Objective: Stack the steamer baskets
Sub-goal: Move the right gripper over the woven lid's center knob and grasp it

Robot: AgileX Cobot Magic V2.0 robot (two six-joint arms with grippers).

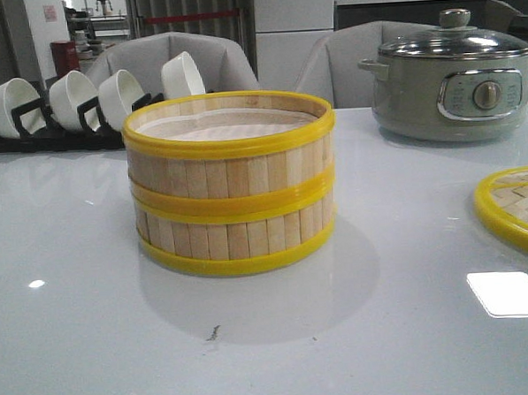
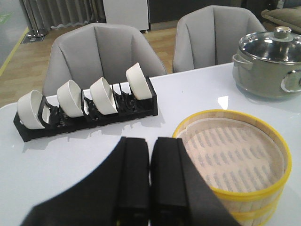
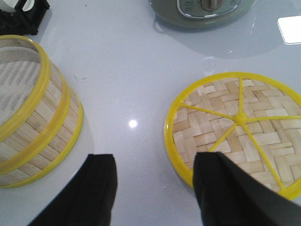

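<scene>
On the white glossy desk (image 1: 95, 348) the two steamer baskets (image 1: 231, 183) stand one on top of the other, near the middle of the front view, and the yellow rims meet where the upper ring sits on the lower one. The pale liner (image 2: 234, 157) inside the top basket shows in the left wrist view. The left gripper (image 2: 149, 179) hangs just beside this stack with its jaws pressed together and nothing between them. The right gripper (image 3: 155, 188) is over the bare desk between the stack and the woven lid (image 3: 240, 132), with its jaws wide apart and holding nothing. The lid lies flat on the desk to the right of the stack, apart from it, and it shows yellow spokes that run from a centre hub to the rim. Farther back on the left a black rack (image 1: 61, 128) holds four white bowls (image 1: 183, 76) on their edges. Farther back on the right stands a grey-green electric pot (image 1: 453, 86) with a glass cover. Behind the desk are two grey chairs (image 2: 101, 56).
</scene>
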